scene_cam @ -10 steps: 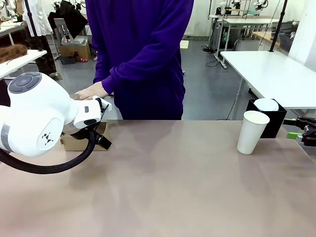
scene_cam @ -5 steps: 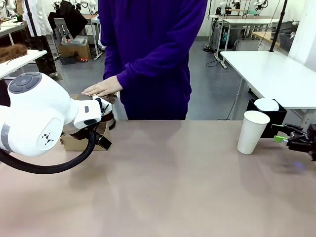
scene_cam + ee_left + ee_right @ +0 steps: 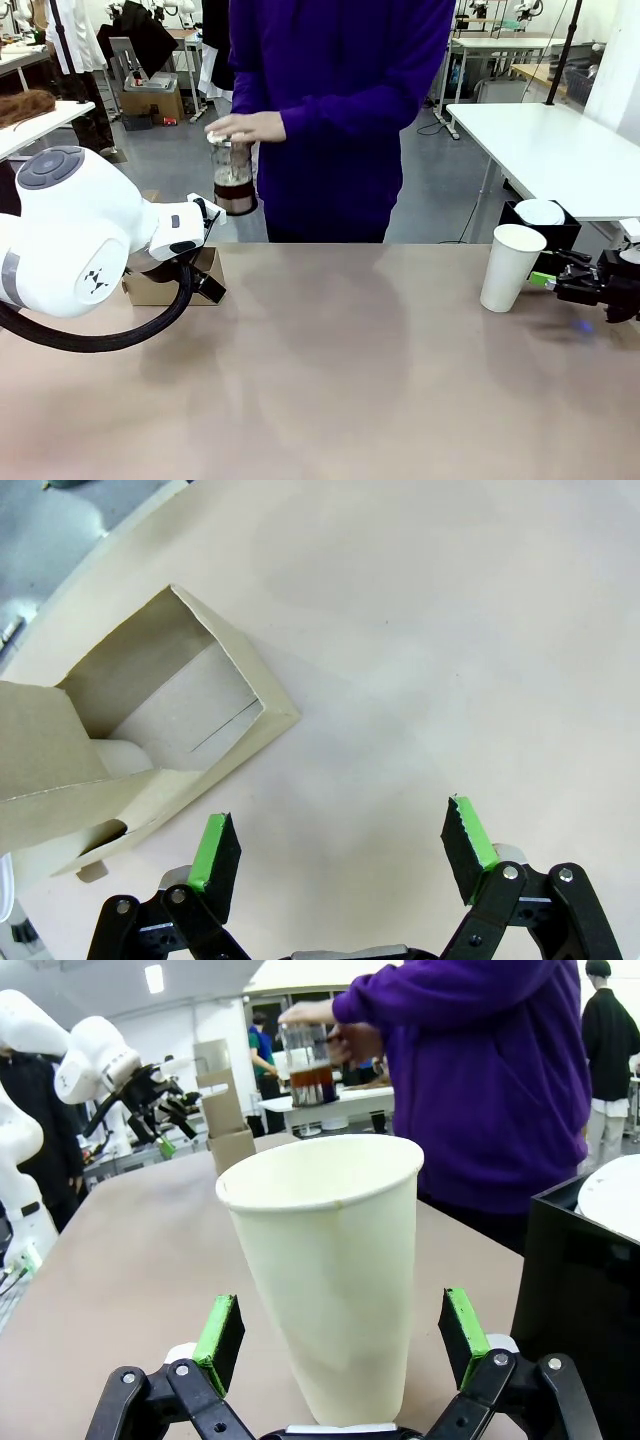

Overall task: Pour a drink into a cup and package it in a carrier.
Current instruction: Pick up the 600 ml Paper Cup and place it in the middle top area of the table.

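Observation:
A tall white paper cup stands open-topped, with no lid, at the table's right. My right gripper is open at its right side. In the right wrist view the cup sits between the green pads without touching them. The person holds a clear jug with dark brown drink in its lower part, above the table's far left edge. The brown cardboard carrier sits behind my left arm. My left gripper hangs open over bare table beside the carrier.
A black square box with a white lid on top stands just behind the cup. My bulky left arm covers the table's left. The right wrist view shows the jug and carrier far off.
The person has lifted the jug from near the carrier and stepped to the right. My right gripper has moved left, up to the cup. The left arm has not moved.

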